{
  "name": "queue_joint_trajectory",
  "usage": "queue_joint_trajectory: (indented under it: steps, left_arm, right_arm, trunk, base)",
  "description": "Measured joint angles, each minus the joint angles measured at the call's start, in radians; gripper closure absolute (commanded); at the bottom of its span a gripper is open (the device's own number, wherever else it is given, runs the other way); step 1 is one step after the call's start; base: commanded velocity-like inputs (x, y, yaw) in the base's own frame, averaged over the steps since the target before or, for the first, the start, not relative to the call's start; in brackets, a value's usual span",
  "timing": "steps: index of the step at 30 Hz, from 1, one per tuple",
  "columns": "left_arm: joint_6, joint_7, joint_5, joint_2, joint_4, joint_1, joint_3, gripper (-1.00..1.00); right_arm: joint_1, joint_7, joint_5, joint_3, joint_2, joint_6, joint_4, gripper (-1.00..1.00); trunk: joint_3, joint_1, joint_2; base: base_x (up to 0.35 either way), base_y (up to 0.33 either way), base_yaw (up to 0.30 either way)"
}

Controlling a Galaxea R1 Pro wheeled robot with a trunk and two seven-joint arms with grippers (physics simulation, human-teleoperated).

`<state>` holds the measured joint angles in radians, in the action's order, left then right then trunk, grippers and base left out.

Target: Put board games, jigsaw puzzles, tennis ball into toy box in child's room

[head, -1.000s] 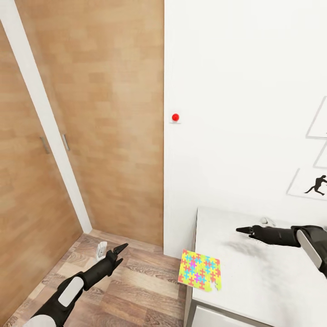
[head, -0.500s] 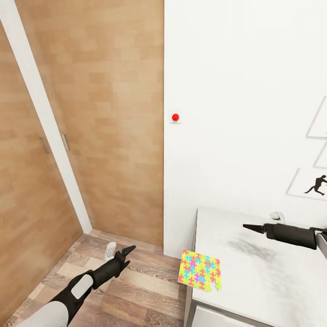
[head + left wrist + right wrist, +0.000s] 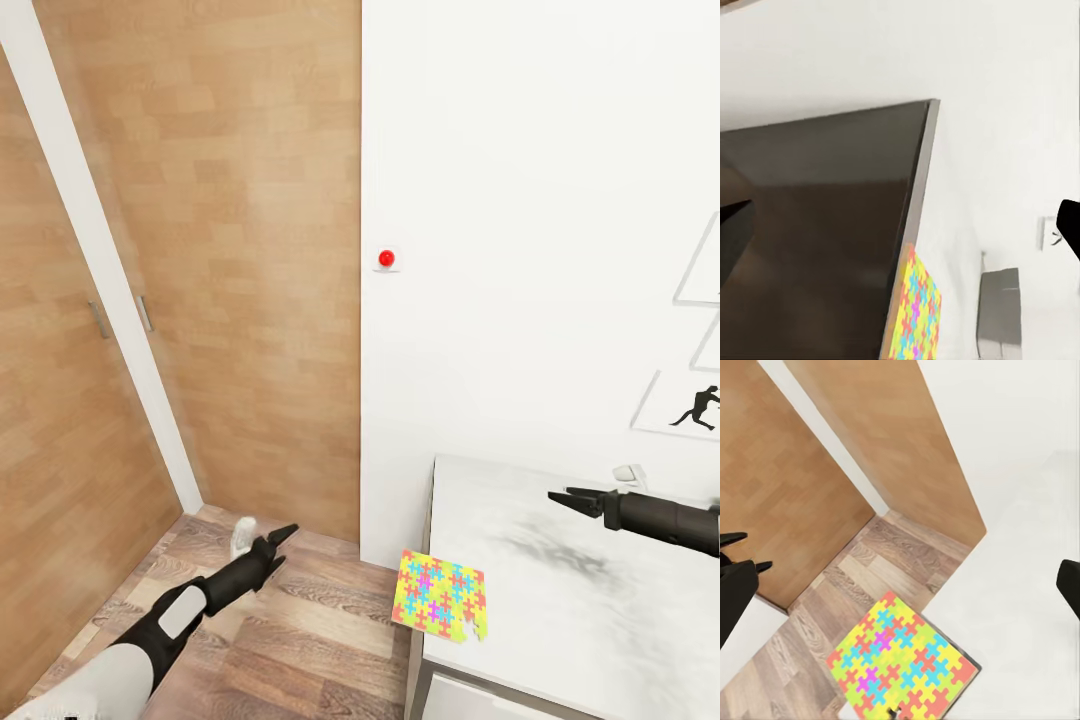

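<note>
A multicoloured jigsaw puzzle [image 3: 441, 595] is lying at the corner of the light grey table [image 3: 570, 600], low and right of centre in the head view, with part of it overhanging the table edge above the wood-plank floor [image 3: 290, 620]; no tub or other container is appearing here. The right wrist view is showing the same jigsaw puzzle [image 3: 904, 664] from above, its red, yellow, green and blue interlocking pieces clear, at the lower middle of that frame beside the pale table top [image 3: 1020, 607]. The left wrist view is catching the puzzle [image 3: 915, 311] edge-on at the lower middle, against the table's dark underside [image 3: 817, 225]. The left gripper [image 3: 270, 541] is reaching out over the floor at the lower left of the head view, its black fingers spread wide open. The right gripper [image 3: 562, 497] is stretching in from the right edge above the table, fingers slightly parted and grasping nothing, well apart from the puzzle. Wooden wardrobe doors [image 3: 200, 250] are filling the upper left, and a small red button [image 3: 386, 259] is sitting on the white wall [image 3: 520, 200] near the centre. A black baseball-player picture [image 3: 695, 408] is hanging at the right edge.
</note>
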<state>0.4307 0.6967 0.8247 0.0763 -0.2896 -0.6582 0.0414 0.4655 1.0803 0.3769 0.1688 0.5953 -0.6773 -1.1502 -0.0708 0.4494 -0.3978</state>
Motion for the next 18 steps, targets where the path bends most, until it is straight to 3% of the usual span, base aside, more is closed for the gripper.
queue_joint_trajectory:
  steps: [6, 18]
  left_arm:
    - [0.0, 0.0, -0.001, 0.006, -0.015, -0.031, 0.0, -1.0]
    - [0.0, 0.0, -0.001, 0.006, -0.015, -0.031, -0.001, -1.0]
  right_arm:
    - [0.0, 0.0, 0.0, 0.0, 0.0, 0.002, 0.0, -1.0]
    - [0.0, 0.0, 0.0, 0.0, 0.0, 0.002, 0.0, -1.0]
  trunk:
    - [0.0, 0.0, 0.0]
    - [0.0, 0.0, 0.0]
  base:
    - [0.0, 0.0, 0.0]
    - [0.0, 0.0, 0.0]
